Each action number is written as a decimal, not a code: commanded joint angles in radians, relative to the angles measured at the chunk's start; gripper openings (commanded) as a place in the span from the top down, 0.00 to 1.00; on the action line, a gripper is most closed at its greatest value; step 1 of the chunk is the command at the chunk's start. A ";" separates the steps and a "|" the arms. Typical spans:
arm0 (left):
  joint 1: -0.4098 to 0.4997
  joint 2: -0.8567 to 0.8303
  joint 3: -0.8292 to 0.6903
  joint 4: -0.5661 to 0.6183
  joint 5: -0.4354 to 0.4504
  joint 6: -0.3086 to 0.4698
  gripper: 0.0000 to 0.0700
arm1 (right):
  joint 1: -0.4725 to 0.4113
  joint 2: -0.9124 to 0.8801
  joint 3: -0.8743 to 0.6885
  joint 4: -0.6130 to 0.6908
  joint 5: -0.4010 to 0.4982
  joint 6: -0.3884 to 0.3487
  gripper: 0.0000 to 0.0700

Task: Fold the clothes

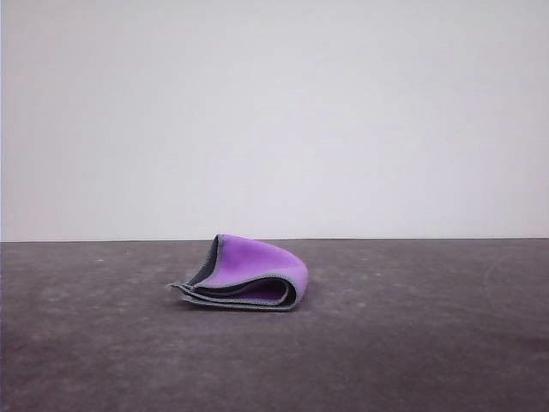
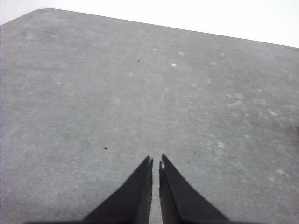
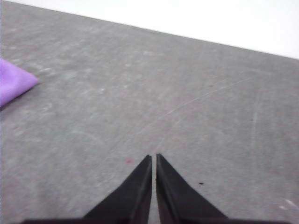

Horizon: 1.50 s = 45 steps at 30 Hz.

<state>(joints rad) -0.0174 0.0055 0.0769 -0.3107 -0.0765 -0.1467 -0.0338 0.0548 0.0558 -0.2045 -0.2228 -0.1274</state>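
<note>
The clothes [image 1: 249, 273] are one small thick cloth lying folded in stacked layers on the dark grey table [image 1: 412, 343], near its middle. Its bright purple face is on top and grey stitched edging runs along the layers. A purple corner of the clothes [image 3: 14, 81] shows in the right wrist view, well away from my right gripper [image 3: 153, 157]. That gripper is shut, its dark fingers together over bare table, holding nothing. My left gripper [image 2: 155, 161] is shut too, over bare table, with nothing between its fingers.
The table's far edge [image 1: 386, 239] meets a plain white wall. A rounded table corner [image 2: 37, 11] shows in the left wrist view. A small pink speck [image 3: 128, 161] marks the tabletop beside the right fingers.
</note>
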 commanded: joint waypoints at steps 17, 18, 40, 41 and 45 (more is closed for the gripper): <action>0.000 -0.001 -0.018 -0.007 -0.003 -0.001 0.98 | -0.002 -0.051 -0.044 0.029 0.176 0.102 0.98; 0.000 -0.001 -0.018 -0.007 -0.003 -0.001 0.98 | -0.002 -0.051 -0.044 0.029 0.176 0.101 0.98; 0.000 -0.001 -0.018 -0.007 -0.003 -0.001 0.98 | -0.002 -0.051 -0.044 0.048 0.171 0.101 0.98; 0.000 -0.001 -0.018 -0.007 -0.003 -0.001 0.98 | -0.002 -0.051 -0.044 0.048 0.171 0.101 0.98; 0.000 -0.001 -0.018 -0.007 -0.003 -0.001 0.98 | -0.002 -0.051 -0.044 0.048 0.171 0.101 0.98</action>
<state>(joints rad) -0.0174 0.0055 0.0765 -0.3107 -0.0765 -0.1467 -0.0338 0.0051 0.0170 -0.1674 -0.0517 -0.0437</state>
